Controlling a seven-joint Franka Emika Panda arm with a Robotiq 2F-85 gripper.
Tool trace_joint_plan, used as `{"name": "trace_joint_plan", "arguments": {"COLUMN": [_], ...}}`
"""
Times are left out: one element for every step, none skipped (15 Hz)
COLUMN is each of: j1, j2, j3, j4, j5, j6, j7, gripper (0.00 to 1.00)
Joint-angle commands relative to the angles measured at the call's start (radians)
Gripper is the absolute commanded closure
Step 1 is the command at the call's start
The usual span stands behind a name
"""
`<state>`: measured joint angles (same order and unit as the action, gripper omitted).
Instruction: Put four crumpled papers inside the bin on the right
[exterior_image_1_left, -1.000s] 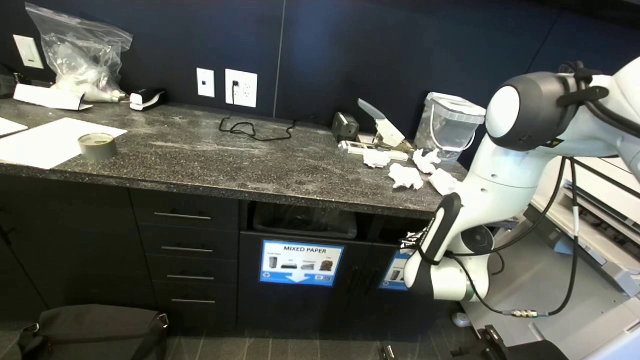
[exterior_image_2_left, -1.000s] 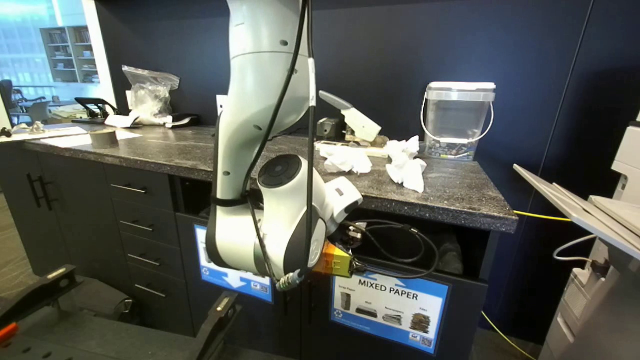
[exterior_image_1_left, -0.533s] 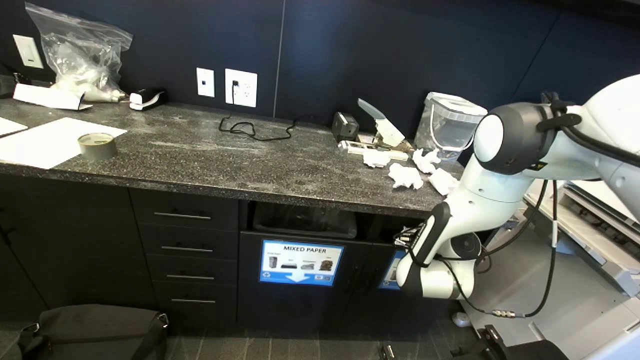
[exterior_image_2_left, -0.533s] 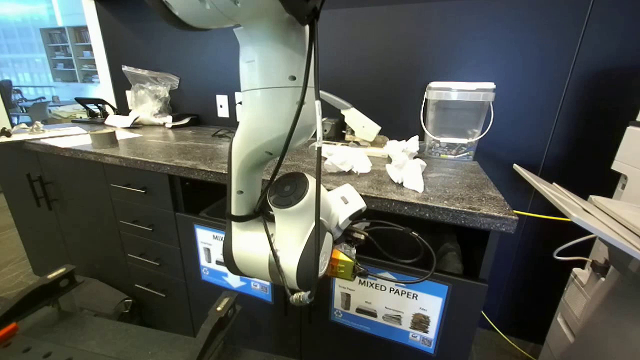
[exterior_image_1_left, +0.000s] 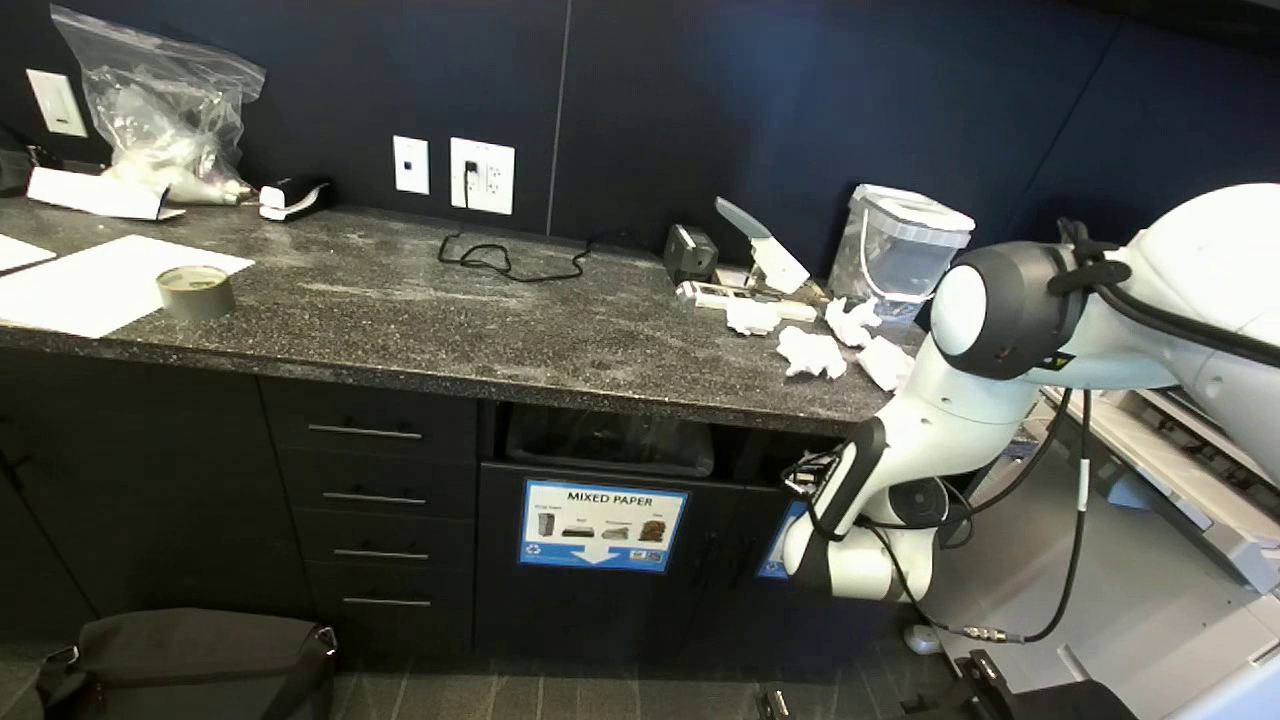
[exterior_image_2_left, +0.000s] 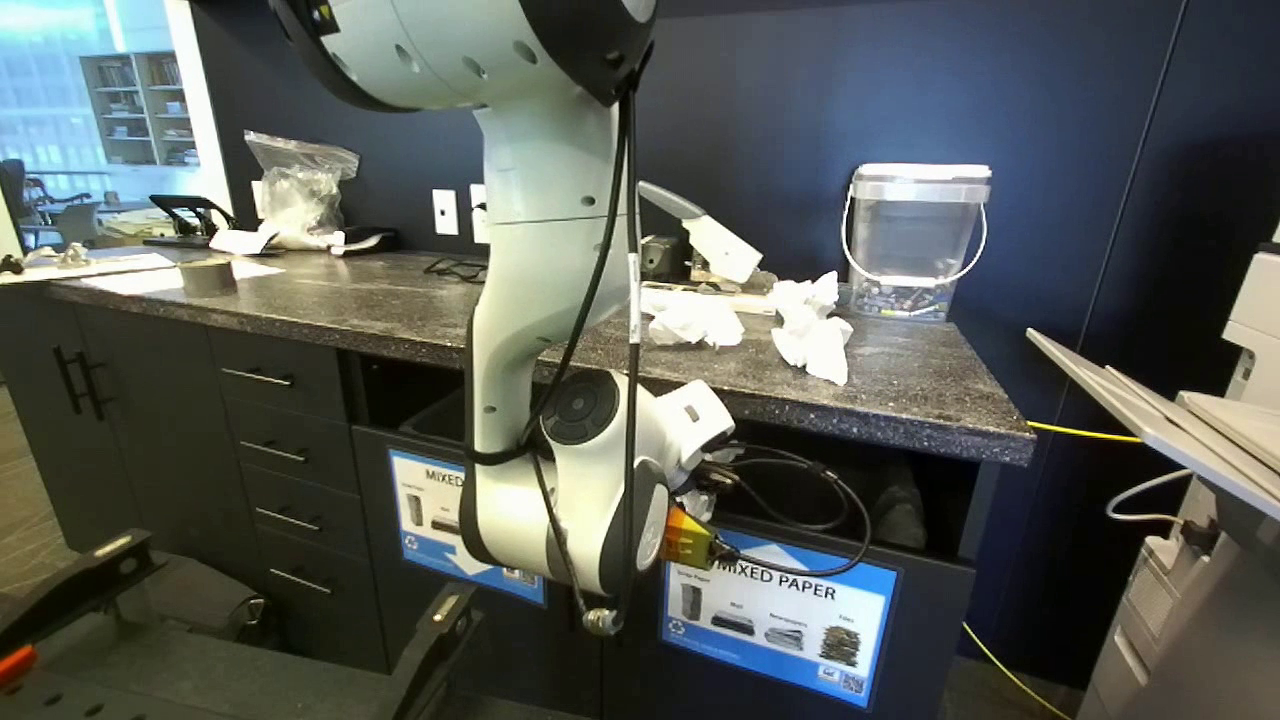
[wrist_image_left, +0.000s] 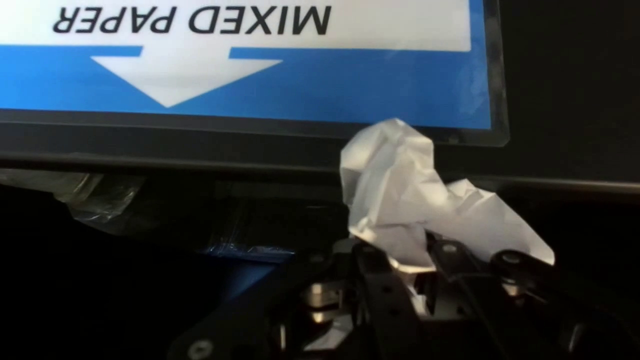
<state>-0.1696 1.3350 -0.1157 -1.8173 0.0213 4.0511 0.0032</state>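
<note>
In the wrist view, a hand (wrist_image_left: 407, 252) grips a crumpled paper (wrist_image_left: 400, 195) just right of the frame's center, its dark fingers (wrist_image_left: 382, 275) drawn to a narrow gap with the paper between them. The paper overlaps the front edge of the bin (wrist_image_left: 200, 147), where a blue-and-white label (wrist_image_left: 360, 85) at upper left reads "MIXED PAPER" upside down, its white arrow pointing down the frame toward a dark slot (wrist_image_left: 280, 200).

In an exterior view, four more crumpled papers (exterior_image_1_left: 811, 353) lie close together on the counter (exterior_image_1_left: 450, 330), right of center, near a lidded clear bucket (exterior_image_1_left: 890, 255). The white robot arm (exterior_image_1_left: 930, 440) enters from the right edge and bends down past the counter's front, covering much of the bin at lower right; the hand's grip cannot be made out from there. A neighboring bin (exterior_image_1_left: 590, 630) with a matching label stands at lower center. At left, a roll of tape (exterior_image_1_left: 195, 293) sits at the edge of a white sheet (exterior_image_1_left: 90, 285), below a clear plastic bag (exterior_image_1_left: 180, 130); a black bag (exterior_image_1_left: 190, 665) rests on the floor (exterior_image_1_left: 430, 695) at lower left.

In an exterior view, the arm drops through the center of the frame, a yellow-orange block (exterior_image_2_left: 690, 540) at its lower end near the top of the bin's label at lower right. A black cable (exterior_image_2_left: 835, 478) loops across the slot, and the fingers are hidden. On the counter above, crumpled papers show as white clumps.
</note>
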Motion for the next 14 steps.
{"name": "trace_joint_plan", "arguments": {"j1": [0.000,-0.003,-0.004,-0.004,-0.006,-0.008,-0.010,-0.012,-0.016,-0.014,-0.016,-0.017,-0.016,-0.021], "j2": [0.057,0.049,0.045,0.044,0.045,0.047,0.051,0.058,0.068,0.083,0.092,0.103,0.113,0.119], "j3": [0.000,-0.001,-0.002,-0.005,-0.005,-0.006,-0.005,-0.003,-0.001,0.001,0.002,0.004,0.004,0.008], "j4": [0.127,0.121,0.117,0.121,0.136,0.150,0.168,0.181,0.189,0.206,0.221,0.239,0.255,0.267], "j5": [0.020,0.015,0.010,0.009,0.007,0.007,0.006,0.004,0.000,0.002,0.001,-0.002,-0.001,-0.008], "j6": [0.023,0.030,0.039,0.050,0.055,0.058,0.057,0.052,0.050,0.046,0.042,0.037,0.034,0.027], "j7": [-0.006,-0.005,-0.005,-0.007,-0.007,-0.007,-0.006,-0.004,0.000,-0.002,0.001,0.002,0.002,0.008], "gripper": [0.84,0.84,0.84,0.84,0.84,0.84,0.84,0.84,0.85,0.85,0.85,0.85,0.85,0.85]}}
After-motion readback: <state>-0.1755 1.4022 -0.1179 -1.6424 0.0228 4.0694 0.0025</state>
